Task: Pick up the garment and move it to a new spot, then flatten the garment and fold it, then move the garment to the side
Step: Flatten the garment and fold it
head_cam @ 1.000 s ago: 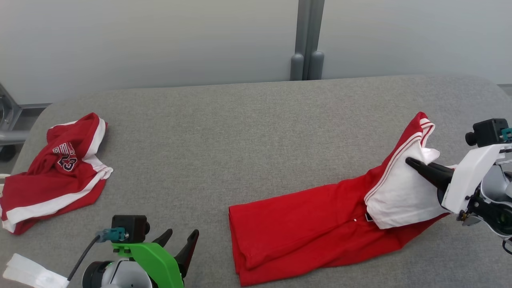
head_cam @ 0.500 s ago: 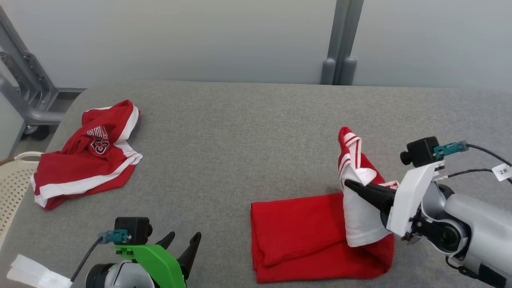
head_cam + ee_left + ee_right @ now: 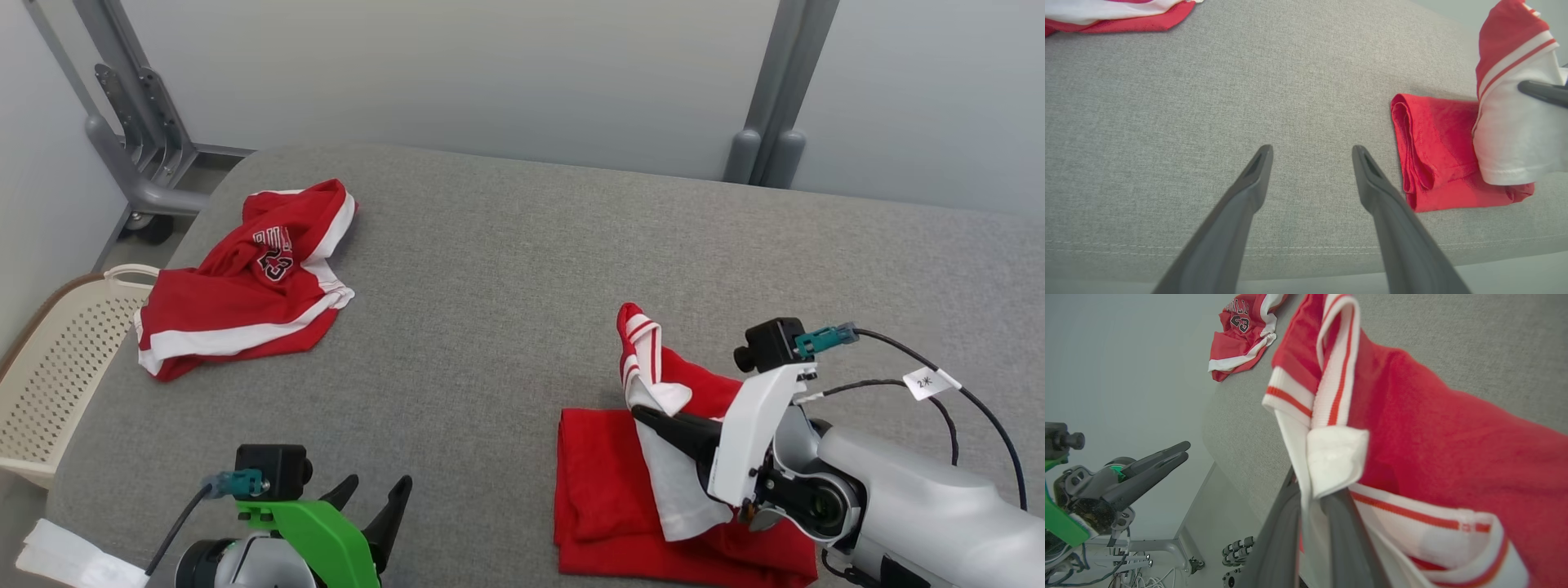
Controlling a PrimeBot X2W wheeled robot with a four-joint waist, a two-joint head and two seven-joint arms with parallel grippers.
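Note:
The garment [image 3: 600, 490], red with a white, red-striped part, lies at the table's near right, its red lower part flat and doubled. My right gripper [image 3: 647, 415] is shut on the white part and holds it raised above the red layer. In the right wrist view the fingers [image 3: 1286, 522] pinch the white fabric [image 3: 1337, 457], with the striped hem standing up beyond them. My left gripper [image 3: 374, 487] is open over bare table at the near left, well left of the garment [image 3: 1437, 151], with nothing between its fingers [image 3: 1257, 171].
A second red and white garment [image 3: 245, 278] printed with a number lies crumpled at the far left of the grey padded table [image 3: 490, 269]. A cream perforated basket [image 3: 49, 367] stands off the left edge, a metal frame [image 3: 139, 131] behind it. A white tag hangs on the left arm's cable at the near left corner.
The head camera has swung, shifting the whole picture. My right gripper has carried the garment's white end leftward over the red part, so the garment lies shorter. The left gripper has moved a little.

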